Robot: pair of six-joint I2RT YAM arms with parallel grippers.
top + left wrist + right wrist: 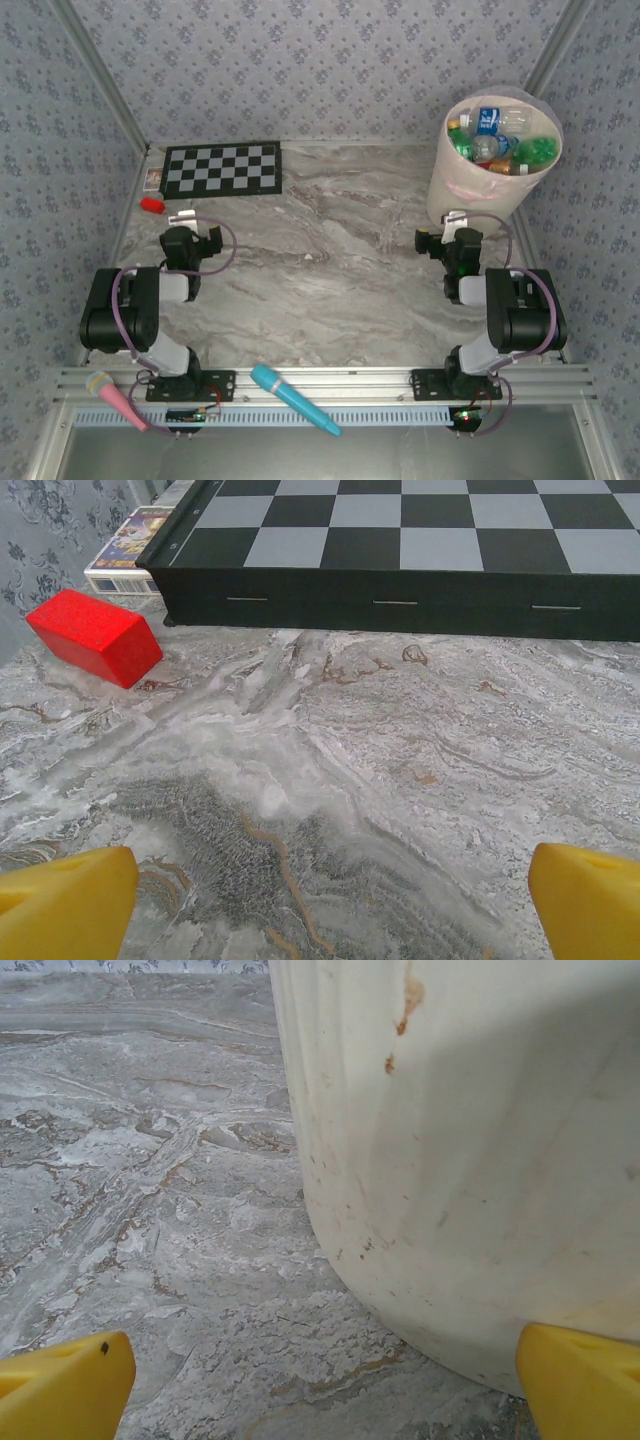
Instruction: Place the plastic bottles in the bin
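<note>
Bottles come first in the view from above: the small clear and green plastic bottles (497,135) lie heaped inside the tall round pale pink-beige bin (462,195), which stands at the far right corner of the grey marbled worktop (330,270). Every bottle we see is in it, so we judge the task all but finished, and the step in hand is a last check. To do it well, we would draw the right arm straight back toward the near edge without nudging the bin. The left gripper (183,218) points toward the far left corner, at the black and grey chequered board (223,168) and the small red block (151,204). The right gripper (455,218) points at the bin's foot. Both arms are folded low, wrists reaching forward.

In the left wrist view, we see the yellow fingertips (60,905) spread wide over bare marble, with nothing between them.

In the right wrist view, the fingertips (60,1385) are likewise spread and empty. The bin's wall is just ahead, and we cannot tell whether the right-hand tip touches it.
</note>
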